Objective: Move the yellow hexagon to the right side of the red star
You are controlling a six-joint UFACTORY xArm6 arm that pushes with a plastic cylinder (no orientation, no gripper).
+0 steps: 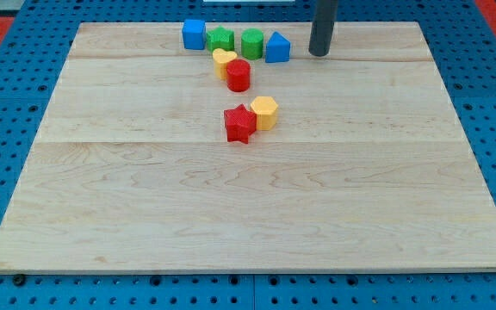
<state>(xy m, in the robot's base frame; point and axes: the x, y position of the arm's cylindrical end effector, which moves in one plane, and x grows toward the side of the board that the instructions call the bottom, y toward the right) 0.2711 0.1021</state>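
Observation:
The yellow hexagon sits near the board's middle, touching the right upper side of the red star. My tip is near the view's top, far above and to the right of both, a little right of a blue triangular block.
Along the view's top stand a blue cube, a green star-like block and a green cylinder. Below them lie a yellow heart-like block and a red cylinder. The wooden board lies on a blue pegboard.

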